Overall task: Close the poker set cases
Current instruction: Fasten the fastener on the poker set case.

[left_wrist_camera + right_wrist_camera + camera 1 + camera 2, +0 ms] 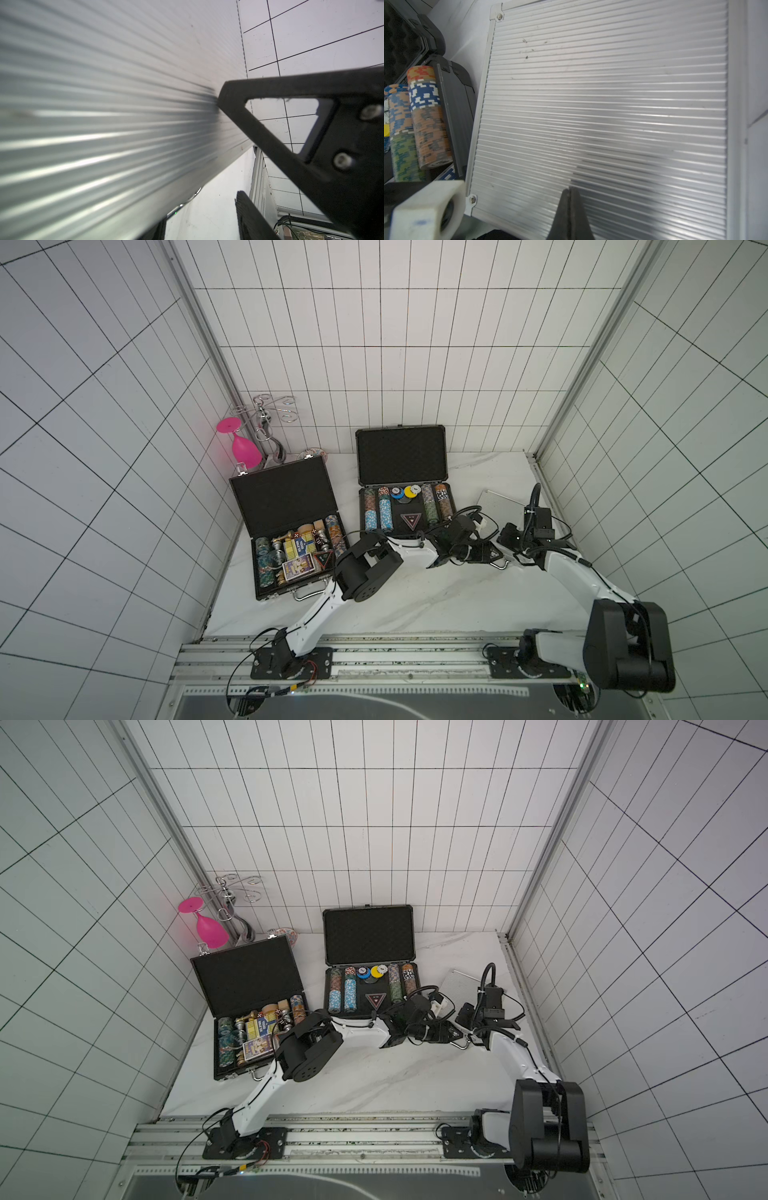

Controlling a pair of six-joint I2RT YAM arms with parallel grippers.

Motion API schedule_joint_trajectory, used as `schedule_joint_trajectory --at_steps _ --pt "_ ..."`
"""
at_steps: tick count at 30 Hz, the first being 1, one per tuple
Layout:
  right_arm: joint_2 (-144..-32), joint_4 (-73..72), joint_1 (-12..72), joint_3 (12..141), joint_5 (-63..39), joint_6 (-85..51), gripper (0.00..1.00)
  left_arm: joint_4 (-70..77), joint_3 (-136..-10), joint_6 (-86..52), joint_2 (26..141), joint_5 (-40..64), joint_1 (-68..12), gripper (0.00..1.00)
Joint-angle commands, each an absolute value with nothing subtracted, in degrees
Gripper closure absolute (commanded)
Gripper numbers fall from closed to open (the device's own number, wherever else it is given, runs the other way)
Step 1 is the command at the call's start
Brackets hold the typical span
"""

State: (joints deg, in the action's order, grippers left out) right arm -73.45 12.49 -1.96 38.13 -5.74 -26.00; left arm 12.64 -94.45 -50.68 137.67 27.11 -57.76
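The small silver case [492, 499] lies at the right with its ribbed lid [591, 93] down. My right gripper [569, 190] is shut and empty, its tips resting on that lid; it also shows in a top view [505, 533]. My left gripper [201, 207] is open at the case's front edge by the handle [500, 566]. One of its fingers [249, 218] stands clear over the table, and the other is mostly hidden behind the case. The dark grey case [403, 481] in the middle and the flat black case [286, 526] at the left both stand open in both top views.
Rows of poker chips [425, 124] in the dark grey case lie close beside the silver case. A pink glass [243, 448] hangs on a chrome rack [266, 418] in the back left corner. Tiled walls close in the marble table [415, 605].
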Motion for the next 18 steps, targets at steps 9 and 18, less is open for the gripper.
schedule_joint_trajectory --at_steps 9,18 --pt "-83.92 33.63 -0.1 42.06 -4.7 -22.32 1.0 14.4 -94.85 -52.17 138.58 25.73 -58.23 0.47" --pt "-86.27 33.0 -0.11 41.42 -6.96 -21.63 1.0 14.38 -94.86 -52.61 137.82 25.27 -58.61 0.46"
